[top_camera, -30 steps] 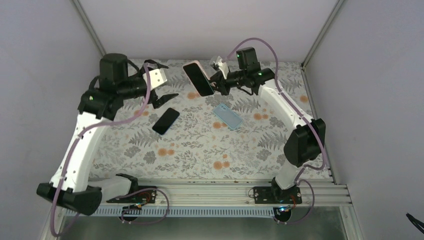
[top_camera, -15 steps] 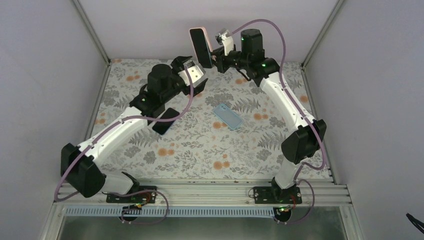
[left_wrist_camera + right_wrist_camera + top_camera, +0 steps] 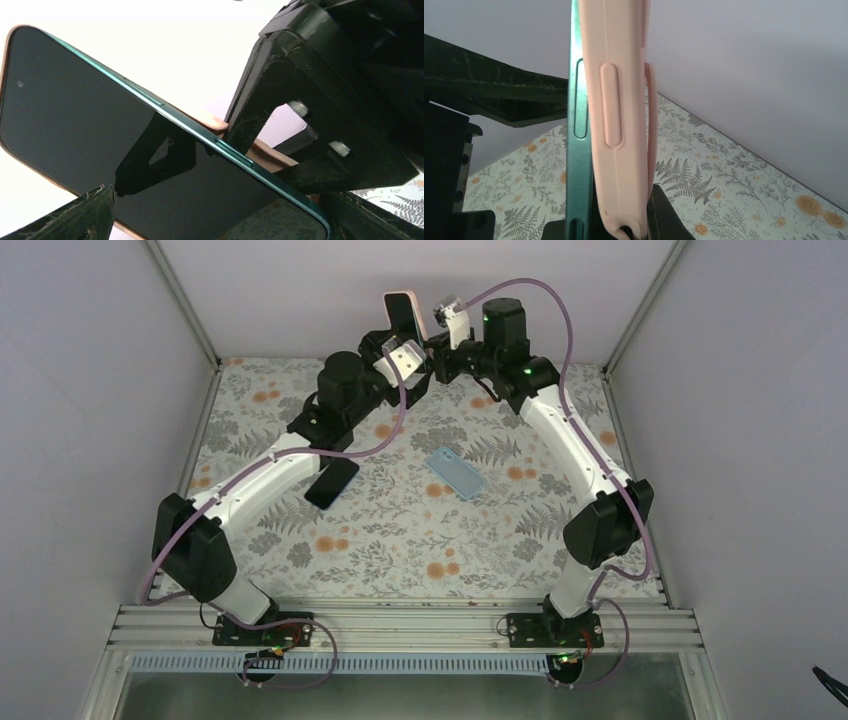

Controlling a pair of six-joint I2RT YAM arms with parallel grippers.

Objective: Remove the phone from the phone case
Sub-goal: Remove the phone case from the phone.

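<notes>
Phones (image 3: 400,320) (image 3: 335,485) two, cases (image 3: 624,125) (image 3: 456,473) two

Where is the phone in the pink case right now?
In the top view, the cased phone is held up over the far middle of the table, clamped by the right gripper, with the open left gripper right beside it.

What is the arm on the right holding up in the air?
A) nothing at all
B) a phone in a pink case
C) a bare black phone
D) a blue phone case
B: the right gripper is clamped on the phone in the pink case, raised at the back, while the blue case and the black phone lie on the table.
</notes>
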